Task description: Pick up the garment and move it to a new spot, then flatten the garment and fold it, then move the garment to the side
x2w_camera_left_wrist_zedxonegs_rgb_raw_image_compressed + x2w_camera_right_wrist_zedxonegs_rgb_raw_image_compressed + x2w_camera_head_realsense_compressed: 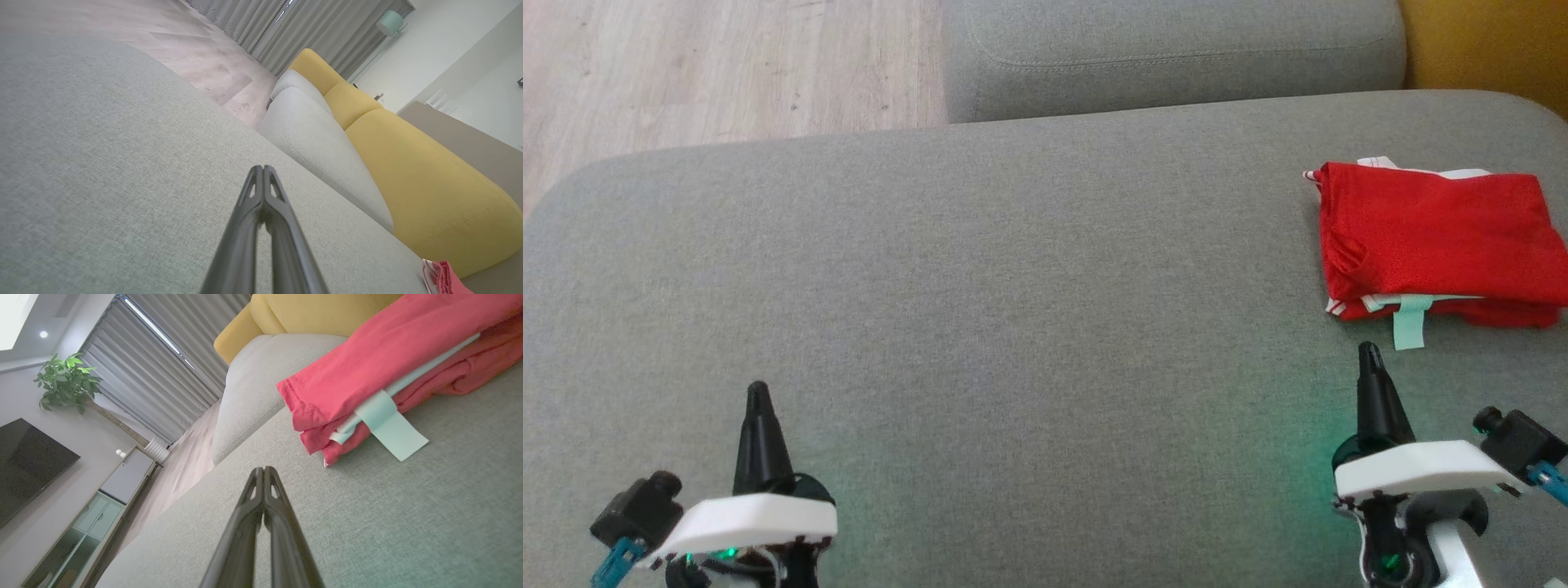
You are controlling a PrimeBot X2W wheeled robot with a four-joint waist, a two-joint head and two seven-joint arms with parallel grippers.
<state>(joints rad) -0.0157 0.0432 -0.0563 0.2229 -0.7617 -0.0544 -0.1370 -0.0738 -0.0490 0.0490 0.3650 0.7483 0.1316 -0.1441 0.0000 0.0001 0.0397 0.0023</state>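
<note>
A red garment with white trim and a pale green tab lies folded in a neat rectangle at the right side of the grey sofa seat. My right gripper is shut and empty, its tip a short way in front of the garment's near edge, not touching it. The right wrist view shows the folded garment just beyond my closed fingers. My left gripper is shut and empty at the lower left, far from the garment. A corner of the garment peeks in at the left wrist view's bottom right.
A grey sofa cushion sits behind the seat, with a yellow backrest at the top right. Wooden floor lies beyond the seat's far left edge. The wrist views show curtains, a plant and a TV cabinet in the room.
</note>
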